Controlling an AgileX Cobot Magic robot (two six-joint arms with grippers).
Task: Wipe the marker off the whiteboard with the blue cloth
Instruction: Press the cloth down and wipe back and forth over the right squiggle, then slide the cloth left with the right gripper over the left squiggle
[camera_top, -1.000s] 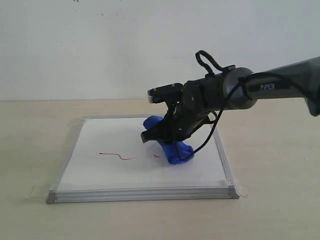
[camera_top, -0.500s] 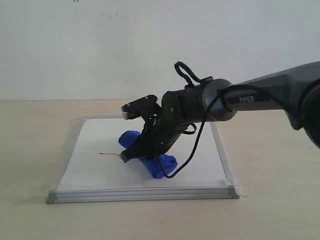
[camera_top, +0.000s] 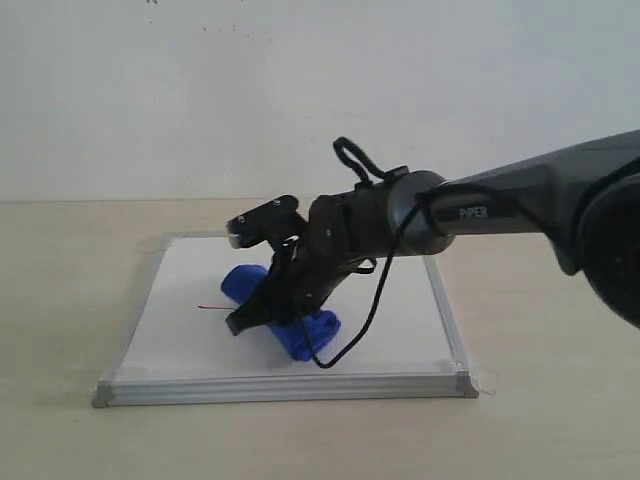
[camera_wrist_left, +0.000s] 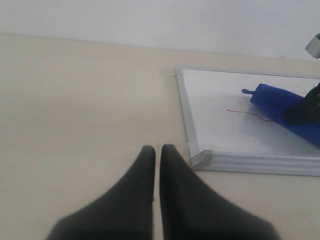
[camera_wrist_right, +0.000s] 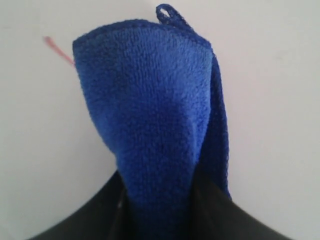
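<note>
Marker ink (camera_top: 209, 307) shows as one short thin red line on the left half of the whiteboard (camera_top: 180, 345), and its right end meets the blue cloth (camera_top: 310, 335). We see the cloth rolled and lying on the white surface a little left of the board's middle, slanting from far left to near right. Our right claw (camera_top: 255, 310) is clamped across the roll, a dark finger on either side of the fuzzy fabric, with its arm (camera_top: 520, 195) reaching in from the right. The board lies flat on the pale desk (camera_top: 560, 400), a silver frame (camera_top: 290, 387) all round it. Our left claw (camera_wrist_left: 156, 167) sits over the bare desk just left of the board's near left corner, its two dark fingers pressed together with only a thin slit between them, and we see nothing held in it.
</note>
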